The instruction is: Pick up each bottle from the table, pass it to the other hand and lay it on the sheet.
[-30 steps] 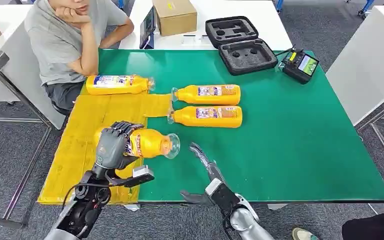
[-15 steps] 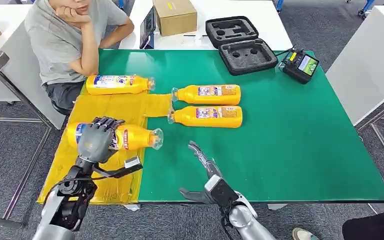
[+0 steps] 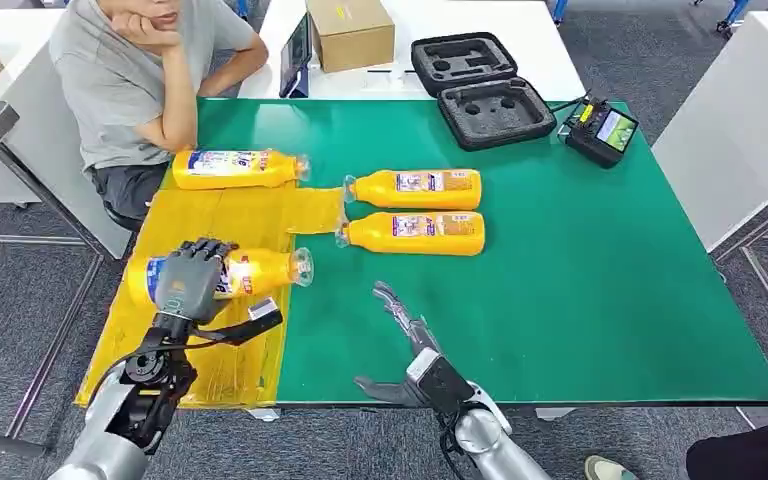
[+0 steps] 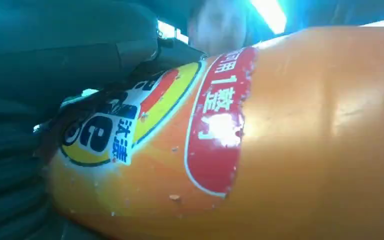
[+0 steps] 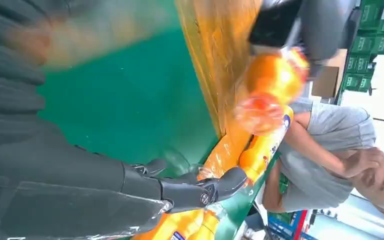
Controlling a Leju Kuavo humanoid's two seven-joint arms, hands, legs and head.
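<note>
On the orange bottle [image 4: 290, 150] held in the left hand [image 3: 190, 282], you can read in the left wrist view white Chinese characters with a "1" on the label's red band, roughly "用1整". Beside it, a blue and white patch carries "e" and more characters too blurred to read. Labels on the other bottles are too small to read.

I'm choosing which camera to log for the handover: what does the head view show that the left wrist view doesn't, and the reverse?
Head view alone: the yellow sheet, green table, three other bottles lying flat, one on the sheet, the open right hand, a seated person. Left wrist view alone: the held bottle's label print close up. Both: the left hand gripping the orange bottle.
</note>
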